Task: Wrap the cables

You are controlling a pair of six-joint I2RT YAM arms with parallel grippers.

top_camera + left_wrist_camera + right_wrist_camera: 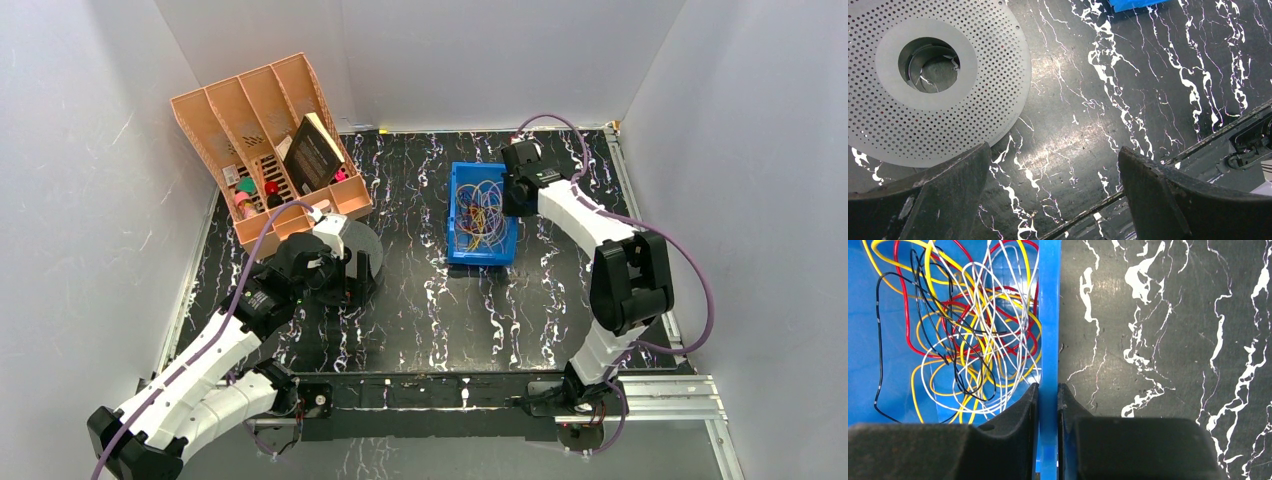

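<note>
The cables [968, 330] form one loose tangle of thin loops, with yellow, red, white and black strands crossing each other. They lie inside a blue bin [1049, 315] at the far middle of the surface [430, 310]. That surface is black with white marbled veins, closed in by plain white walls [500, 50]. A peach slotted organizer [215, 110] stands at its far left, with a perforated metal disc [998, 75] near it. The right fingers [1028, 405] are closed on the bin's side wall, one inside just beside the tangle, one outside. Whether the inner one touches a strand I cannot tell. The left fingers [1135, 165] gape wide and empty beside the disc, well apart from the cables.
</note>
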